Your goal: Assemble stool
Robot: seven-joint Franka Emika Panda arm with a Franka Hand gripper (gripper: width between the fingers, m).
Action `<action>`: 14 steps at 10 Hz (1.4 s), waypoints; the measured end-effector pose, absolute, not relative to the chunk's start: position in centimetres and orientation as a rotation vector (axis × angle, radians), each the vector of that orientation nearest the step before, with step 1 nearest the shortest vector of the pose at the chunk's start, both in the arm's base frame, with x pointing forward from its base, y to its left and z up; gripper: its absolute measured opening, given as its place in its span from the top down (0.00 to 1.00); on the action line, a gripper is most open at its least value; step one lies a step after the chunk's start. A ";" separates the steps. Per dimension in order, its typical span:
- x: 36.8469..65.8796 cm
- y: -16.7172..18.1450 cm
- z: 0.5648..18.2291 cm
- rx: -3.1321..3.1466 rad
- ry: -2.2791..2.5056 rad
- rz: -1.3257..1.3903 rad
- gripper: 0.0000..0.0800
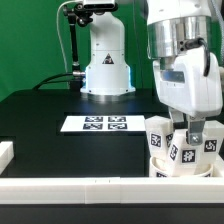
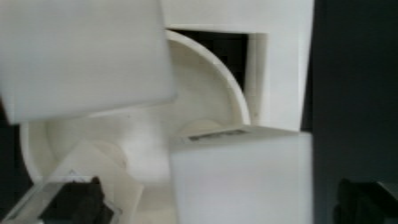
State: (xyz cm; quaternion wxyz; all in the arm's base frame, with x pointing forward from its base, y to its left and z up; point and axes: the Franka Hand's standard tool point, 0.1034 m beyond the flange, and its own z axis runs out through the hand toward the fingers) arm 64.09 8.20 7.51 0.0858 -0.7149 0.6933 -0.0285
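The gripper (image 1: 193,133) is positioned low at the exterior view's right, directly above the stool assembly. Its fingers (image 1: 199,130) are wide open at an upright tagged leg (image 1: 190,146), not gripping it. A second leg (image 1: 159,135) stands just beside it, toward the exterior view's left. Both legs rise from the round seat (image 1: 172,167), which rests on the black table (image 1: 50,120) against the white border bar (image 1: 100,187). The marker board (image 1: 95,124) lies flat, well apart. The arm's white base (image 1: 106,65) stands behind it.
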 end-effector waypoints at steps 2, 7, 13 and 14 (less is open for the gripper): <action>64.1 8.0 7.5 -2.145 2.053 -0.088 0.19; 64.1 8.1 7.5 -2.146 2.052 -0.087 0.58; 64.3 8.4 8.2 -2.195 1.991 -0.102 0.57; 64.5 8.9 8.9 -2.247 1.931 -0.119 0.57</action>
